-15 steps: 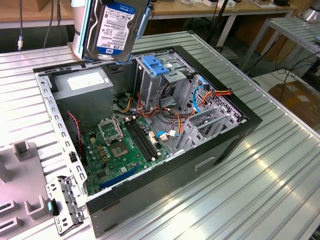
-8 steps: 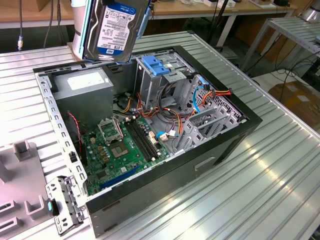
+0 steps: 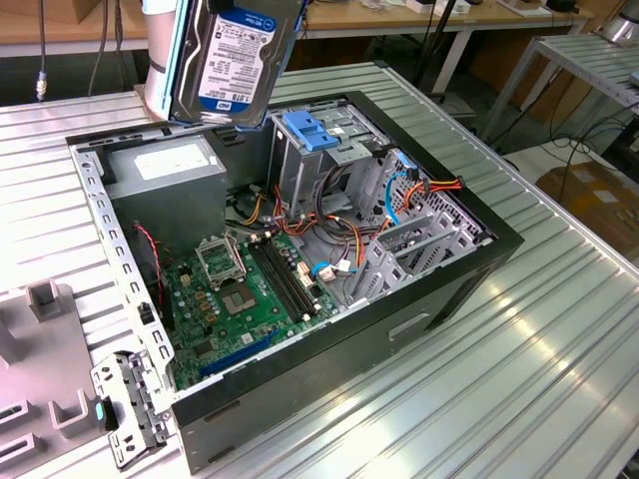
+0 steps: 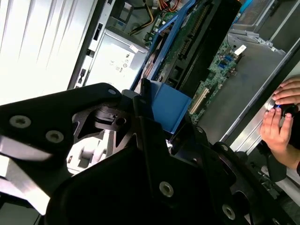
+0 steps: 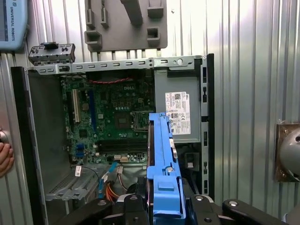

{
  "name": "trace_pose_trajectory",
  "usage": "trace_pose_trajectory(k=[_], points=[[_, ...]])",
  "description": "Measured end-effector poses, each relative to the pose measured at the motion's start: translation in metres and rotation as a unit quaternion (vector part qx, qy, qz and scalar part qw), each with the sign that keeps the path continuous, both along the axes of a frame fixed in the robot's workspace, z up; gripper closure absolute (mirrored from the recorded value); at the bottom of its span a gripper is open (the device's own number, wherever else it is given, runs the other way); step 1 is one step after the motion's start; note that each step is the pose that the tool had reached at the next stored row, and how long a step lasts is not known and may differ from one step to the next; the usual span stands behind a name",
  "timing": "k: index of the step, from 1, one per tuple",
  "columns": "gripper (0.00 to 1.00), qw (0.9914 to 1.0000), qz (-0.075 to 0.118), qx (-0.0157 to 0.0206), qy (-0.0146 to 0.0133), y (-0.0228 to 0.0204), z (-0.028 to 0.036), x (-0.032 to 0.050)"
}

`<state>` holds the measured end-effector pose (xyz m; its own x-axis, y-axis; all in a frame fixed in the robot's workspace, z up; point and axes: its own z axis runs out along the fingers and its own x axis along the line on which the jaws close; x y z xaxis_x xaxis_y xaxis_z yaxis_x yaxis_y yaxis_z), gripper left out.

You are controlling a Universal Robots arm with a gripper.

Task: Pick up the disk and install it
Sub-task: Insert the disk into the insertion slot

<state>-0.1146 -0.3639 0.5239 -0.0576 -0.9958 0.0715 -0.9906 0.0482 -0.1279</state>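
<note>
One disk (image 3: 235, 58), clamped between my fingers (image 5: 134, 210), held aloft over the open computer case (image 3: 329, 391) on the worktop (image 3: 529, 379).

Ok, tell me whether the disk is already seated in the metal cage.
No, the disk hangs in the air above the open computer case.

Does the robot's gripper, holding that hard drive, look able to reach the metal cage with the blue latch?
Likely yes: the computer case is open, the gripper holds the disk over it near the drive cage, nothing visible between them.
</note>
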Motion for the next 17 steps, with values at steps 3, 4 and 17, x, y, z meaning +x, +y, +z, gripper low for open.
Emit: trace_pose_trajectory(k=[3, 4, 17], points=[[0.63, 1.00000, 0.000, -0.0001, 0.0000, -0.0056, 0.0000, 0.0011], [0.63, 1.00000, 0.000, -0.0002, 0.0000, -0.0095, 0.0000, 0.0019], [0.63, 1.00000, 0.000, -0.0005, 0.0000, -0.0236, -0.0001, 0.0056]])
